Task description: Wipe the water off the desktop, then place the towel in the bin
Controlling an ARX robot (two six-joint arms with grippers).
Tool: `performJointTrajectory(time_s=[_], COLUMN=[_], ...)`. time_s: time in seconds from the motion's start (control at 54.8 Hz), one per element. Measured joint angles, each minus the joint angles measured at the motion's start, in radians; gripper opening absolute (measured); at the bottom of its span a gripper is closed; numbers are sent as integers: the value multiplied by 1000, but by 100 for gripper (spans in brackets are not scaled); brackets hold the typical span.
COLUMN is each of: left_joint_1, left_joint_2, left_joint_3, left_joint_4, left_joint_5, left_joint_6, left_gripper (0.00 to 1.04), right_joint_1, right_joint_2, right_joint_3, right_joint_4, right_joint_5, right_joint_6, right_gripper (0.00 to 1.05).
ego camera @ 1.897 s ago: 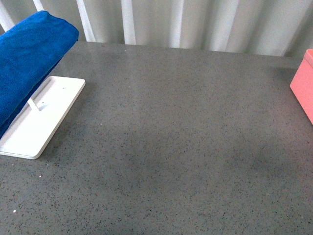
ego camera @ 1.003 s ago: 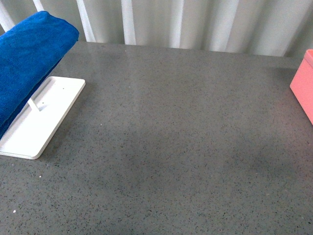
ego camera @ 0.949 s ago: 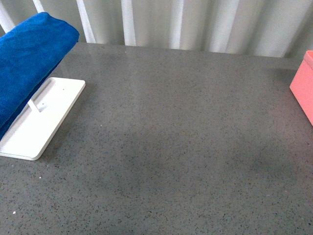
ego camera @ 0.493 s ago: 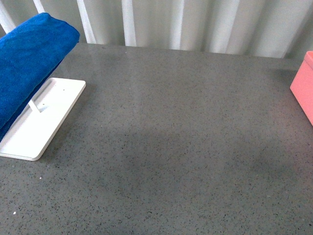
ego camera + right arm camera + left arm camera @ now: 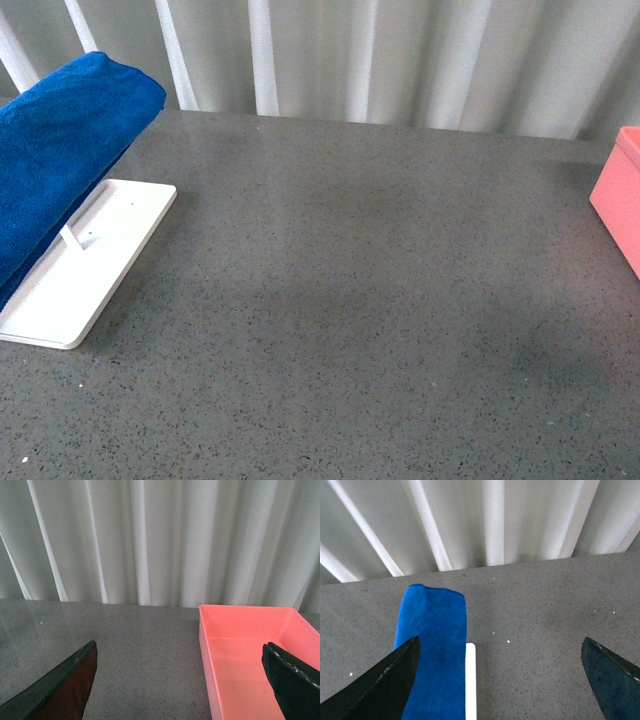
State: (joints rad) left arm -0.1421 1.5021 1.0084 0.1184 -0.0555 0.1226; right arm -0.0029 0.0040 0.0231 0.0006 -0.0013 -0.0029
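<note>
One wide dark grey speckled stone-like desktop point(image 5: 380, 300) is filling most of the front view. One white pleated curtain point(image 5: 400, 50) is hanging behind its far edge. One large royal-blue fuzzy terry towel point(image 5: 60, 140) is lying folded at the far left, raised over one white flat rectangular tray point(image 5: 95, 270). A single short white post point(image 5: 70, 237) is standing on that tray under the cloth. One salmon-pink straight-sided plastic bin point(image 5: 620, 195) is sitting at the right edge, well apart from the towel, and the right wrist view is showing its inside bare. A faint darker patch is showing mid-desktop, though whether it is water or shadow cannot be told. Two grippers are in view: the left gripper point(image 5: 500, 642) and the right gripper point(image 5: 179, 645) are both hanging above the desktop with fingers spread wide, grasping nothing.
</note>
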Motion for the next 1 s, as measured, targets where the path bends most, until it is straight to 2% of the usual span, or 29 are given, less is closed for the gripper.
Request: performJointTrajectory(time_s=[0.164, 0.31, 0.474, 1.003], left_joint_1=[20, 50, 91, 213], left_joint_2=[274, 422, 511, 627], left_joint_3=[281, 403, 470, 520], left_joint_4=[-129, -167, -186, -146], left_joint_5=[10, -5, -5, 4], left_joint_6=[19, 79, 117, 236], left_gripper=[98, 98, 98, 98], right_joint_1=[0, 0, 0, 0], right_joint_2=[0, 0, 0, 0], right_joint_3=[0, 0, 0, 0], right_joint_4=[0, 0, 0, 0], right_joint_5=[0, 0, 0, 0], right_joint_6=[0, 0, 0, 0], right_gripper=[98, 98, 98, 98])
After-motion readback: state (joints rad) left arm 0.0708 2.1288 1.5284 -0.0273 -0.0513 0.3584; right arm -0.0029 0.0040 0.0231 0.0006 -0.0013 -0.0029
